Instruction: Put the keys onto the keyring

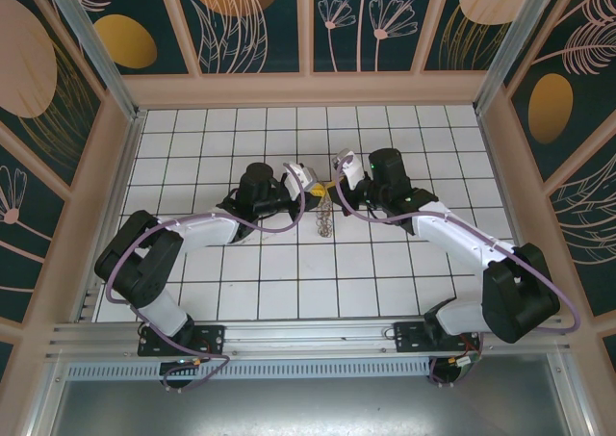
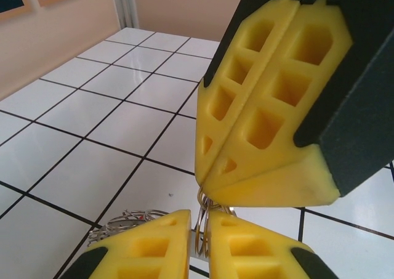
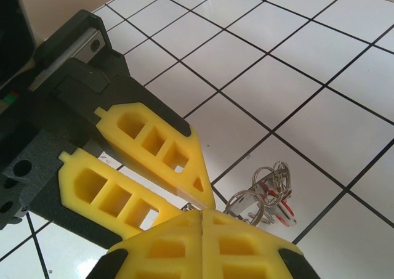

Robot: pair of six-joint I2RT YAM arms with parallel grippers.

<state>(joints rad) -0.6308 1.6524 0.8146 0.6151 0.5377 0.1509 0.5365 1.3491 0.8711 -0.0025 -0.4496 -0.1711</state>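
Two claws meet tip to tip at mid-table. The right gripper (image 3: pixel 202 216) is pressed shut, and the left gripper (image 2: pixel 198 222) is part open around a wire loop of the one keyring (image 3: pixel 261 193). Red-headed keys (image 3: pixel 282 216) are tangled there, too bunched to count. Beyond, bare tiles (image 1: pixel 289 133) run to the far wall (image 1: pixel 308 88).

Top high, looking down; wrists close, opposed, sharing keyring (image 3: pixel 269 193).

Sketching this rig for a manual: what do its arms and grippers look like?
Left arm and right arm: white links, black joints, purple cables. Left gripper and right gripper: yellow wedge fingers with moulded pockets, black mounts.
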